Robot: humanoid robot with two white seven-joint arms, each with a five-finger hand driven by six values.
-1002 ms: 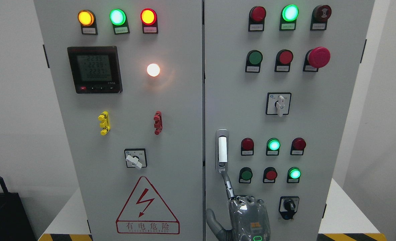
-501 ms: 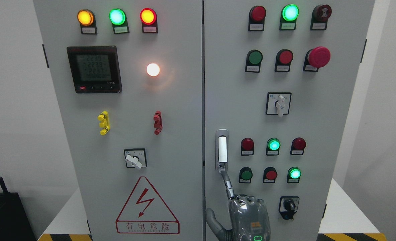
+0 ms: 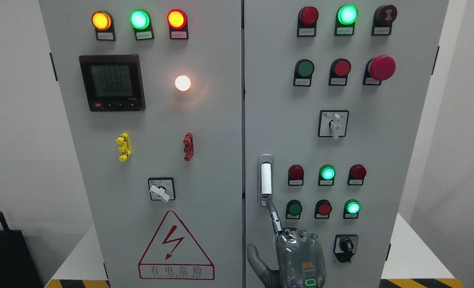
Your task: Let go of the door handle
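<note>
Head view: our right robot hand (image 3: 297, 256) has risen slightly; one finger (image 3: 274, 216) extended, still touching door handle (image 3: 265, 180) base, gripping nothing.

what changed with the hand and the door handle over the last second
Very little changed: the robot's grey hand, whose side cannot be told, shifted slightly up and right, one extended finger still reaching the bottom of the silver door handle with its white insert. The grey cabinet door stays closed, and the lamps are unchanged.

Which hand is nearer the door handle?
The right hand: it sits just below the door handle, one finger reaching up to its lower end. The left hand is not in view.
</note>
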